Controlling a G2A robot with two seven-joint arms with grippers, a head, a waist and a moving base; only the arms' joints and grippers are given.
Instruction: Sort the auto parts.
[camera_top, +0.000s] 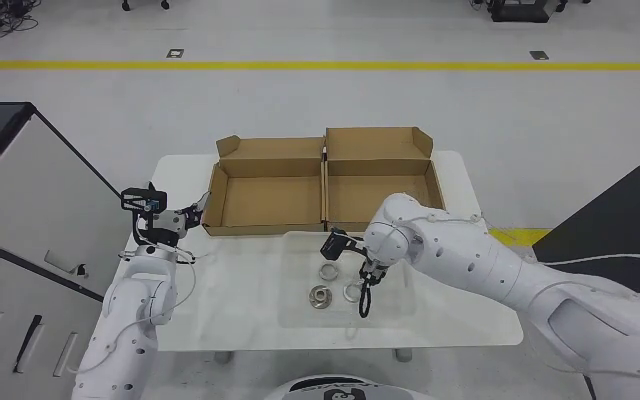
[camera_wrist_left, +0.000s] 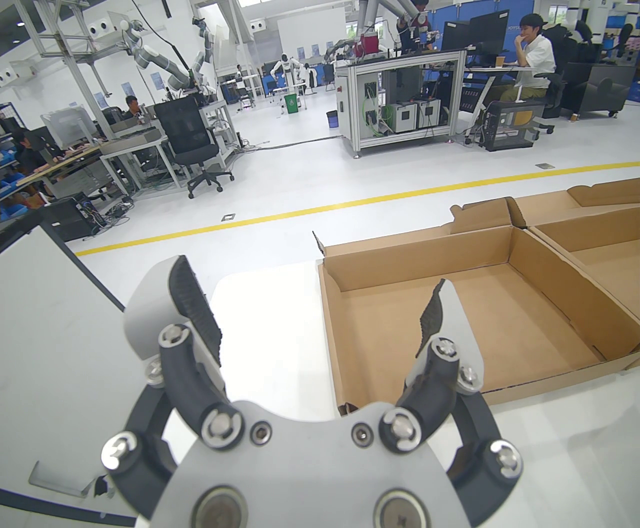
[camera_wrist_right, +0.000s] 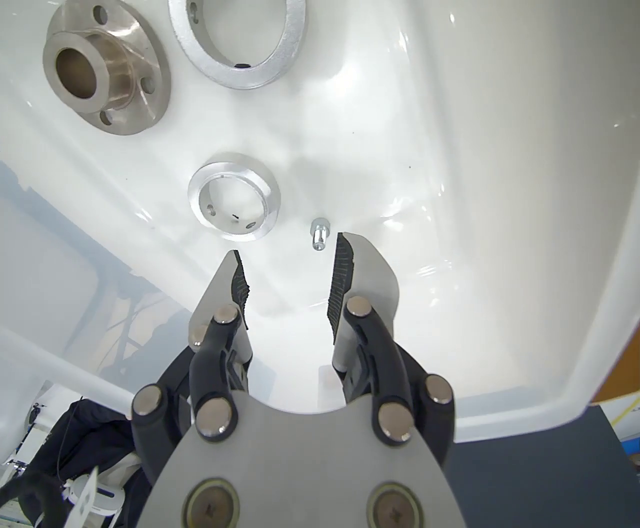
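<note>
The right tool (camera_wrist_right: 290, 247) hangs partly open and empty over the white tray (camera_wrist_right: 500, 200), so picking a part looks like the step. A tiny bolt (camera_wrist_right: 318, 234) lies just past its tips, with a small ring (camera_wrist_right: 234, 196) beside it. Next it must drop and pinch one. Its wrist view makes the bolt plain. The top view places the brown boxes (camera_top: 270, 200) behind the tray, with the left tool (camera_wrist_left: 310, 275) wide open and empty beside them.

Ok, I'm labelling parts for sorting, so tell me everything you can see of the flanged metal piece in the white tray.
The flanged piece is silver-grey metal with a brassy tint: a round flat flange, a raised tubular hub and an open centre bore. Three small holes show in the flange. It lies flat on the white tray, hub upward, close beside the larger ring; whether they touch is unclear. Nothing grips it.
</note>
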